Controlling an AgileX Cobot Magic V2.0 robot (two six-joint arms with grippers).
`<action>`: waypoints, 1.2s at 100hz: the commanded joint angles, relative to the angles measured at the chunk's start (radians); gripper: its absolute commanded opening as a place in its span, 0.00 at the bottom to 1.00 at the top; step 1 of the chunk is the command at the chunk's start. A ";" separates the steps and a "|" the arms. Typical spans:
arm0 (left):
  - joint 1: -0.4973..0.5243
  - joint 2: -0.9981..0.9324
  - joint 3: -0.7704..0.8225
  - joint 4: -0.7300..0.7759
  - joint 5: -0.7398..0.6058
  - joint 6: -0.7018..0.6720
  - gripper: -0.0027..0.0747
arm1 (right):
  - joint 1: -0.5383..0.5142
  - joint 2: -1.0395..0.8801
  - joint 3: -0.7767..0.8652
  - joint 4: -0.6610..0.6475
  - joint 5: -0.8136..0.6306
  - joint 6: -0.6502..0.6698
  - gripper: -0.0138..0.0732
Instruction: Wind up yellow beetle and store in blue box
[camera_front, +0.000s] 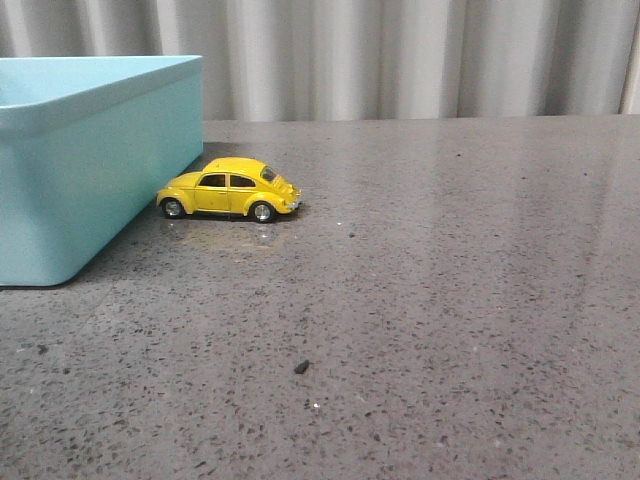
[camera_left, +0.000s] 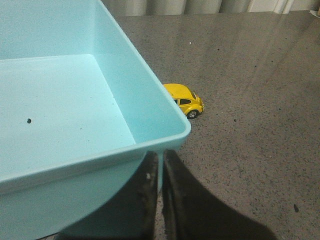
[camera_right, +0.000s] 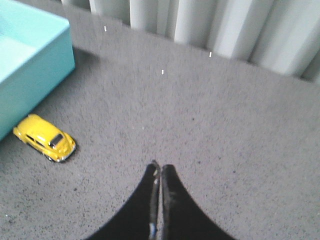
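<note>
reaching for the beetle (camera_front: 229, 189) just beside the box (camera_front: 90, 160), the closed right claw (camera_right: 159, 169) should open first; left claw (camera_left: 160, 159) also closed.

The yellow beetle (camera_front: 230, 189) is a small glossy toy car with dark windows and black wheels. It stands on its four wheels just beside the blue box (camera_front: 90, 170), near one corner of it. The box is large, pale turquoise, upright and open on top.
</note>
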 joint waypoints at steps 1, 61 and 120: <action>-0.009 0.036 -0.054 -0.009 -0.066 0.000 0.01 | -0.001 -0.090 0.037 -0.005 -0.127 -0.009 0.09; -0.030 0.497 -0.475 -0.009 0.058 0.298 0.01 | -0.001 -0.635 0.540 -0.005 -0.501 -0.266 0.09; -0.158 0.951 -0.967 0.006 0.279 0.629 0.08 | -0.001 -0.785 0.707 -0.052 -0.544 -0.266 0.09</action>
